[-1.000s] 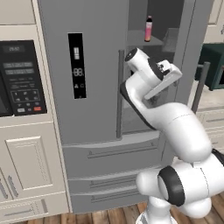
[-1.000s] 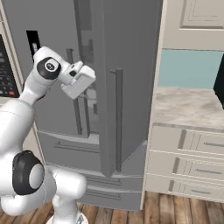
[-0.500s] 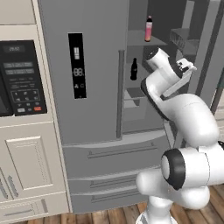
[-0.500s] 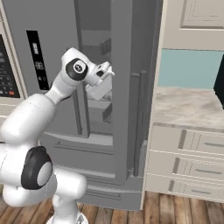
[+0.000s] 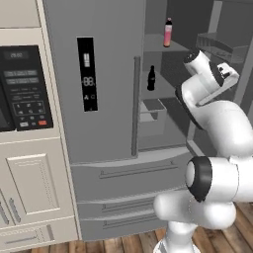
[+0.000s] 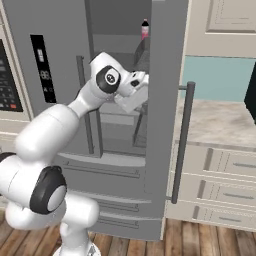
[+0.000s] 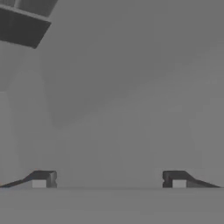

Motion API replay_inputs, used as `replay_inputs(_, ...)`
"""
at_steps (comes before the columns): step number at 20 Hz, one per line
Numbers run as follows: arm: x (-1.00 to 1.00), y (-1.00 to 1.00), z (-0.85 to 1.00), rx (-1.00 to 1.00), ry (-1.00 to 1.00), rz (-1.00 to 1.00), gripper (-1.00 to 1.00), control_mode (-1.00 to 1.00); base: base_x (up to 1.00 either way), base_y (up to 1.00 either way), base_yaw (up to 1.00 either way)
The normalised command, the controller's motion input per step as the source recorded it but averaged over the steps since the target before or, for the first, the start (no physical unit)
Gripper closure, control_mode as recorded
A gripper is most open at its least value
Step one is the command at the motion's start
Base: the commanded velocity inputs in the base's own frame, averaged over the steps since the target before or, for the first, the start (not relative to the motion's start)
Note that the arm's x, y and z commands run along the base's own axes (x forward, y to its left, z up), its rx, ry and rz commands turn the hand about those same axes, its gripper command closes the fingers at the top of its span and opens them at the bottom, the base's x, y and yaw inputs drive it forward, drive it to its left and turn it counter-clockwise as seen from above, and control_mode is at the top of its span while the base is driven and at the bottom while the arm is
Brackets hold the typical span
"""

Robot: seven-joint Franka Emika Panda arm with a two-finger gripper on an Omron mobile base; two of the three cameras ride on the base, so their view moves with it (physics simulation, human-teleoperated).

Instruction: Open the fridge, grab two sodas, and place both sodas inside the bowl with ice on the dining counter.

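Two bottles stand inside the fridge (image 5: 108,74), whose right-hand door is swung wide while the left-hand door stays closed. Starting at the left of the left base view, a black-panelled oven (image 5: 22,86) sits in the cream cabinet (image 5: 29,183), just beside the fridge's closed door, which carries a black display panel (image 5: 87,74) and a long vertical bar handle (image 5: 134,106). Right of that handle the interior opens up: the dark soda (image 5: 151,78) stands upright on a middle shelf, and the pink soda (image 5: 168,32) stands upright on the shelf above it, further right. Below the dark soda is a grey bin (image 5: 152,116). Further right still, the white arm (image 5: 217,113) reaches up in front of the opening, its hand near the open door's inner side, well apart from both bottles.

From the right base view, the pink soda (image 6: 145,29) shows at the top of the opening, with the arm's hand just below and in front of the shelves. The open door (image 6: 167,100) stands edge-on, its bar handle (image 6: 182,142) facing the cream cabinet surface (image 6: 220,122) at the right.

Through the hand view, the pincer (image 7: 109,179) has its two tips (image 7: 41,179) spread wide apart with nothing between them, facing a plain grey fridge wall.
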Motion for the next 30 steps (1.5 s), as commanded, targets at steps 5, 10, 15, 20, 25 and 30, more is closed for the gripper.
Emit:
replay_inputs(5, -0.61, 0.48, -0.08, 0.0, -0.18, 0.0, -1.0, -1.0, 0.0, 0.0, 0.0)
replay_inputs(10, -0.21, 1.0, -0.05, 0.0, -0.08, -0.01, -1.0, -1.0, 0.0, 0.0, 0.0)
replay_inputs(15, 0.0, 1.0, -0.03, 0.0, -0.06, 0.0, -1.0, -1.0, 0.0, 0.0, 0.0)
replay_inputs(20, 0.0, 1.0, 0.0, 0.1, -0.11, 0.04, -1.0, -1.0, 0.0, 0.0, 0.0)
replay_inputs(25, 0.02, 1.0, 0.0, 0.21, -0.11, 0.1, -1.0, -1.0, 0.0, 0.0, 0.0)
replay_inputs(30, 0.27, 0.72, 0.0, 0.25, -0.08, 0.16, -1.0, -1.0, 0.0, 0.0, 0.0)
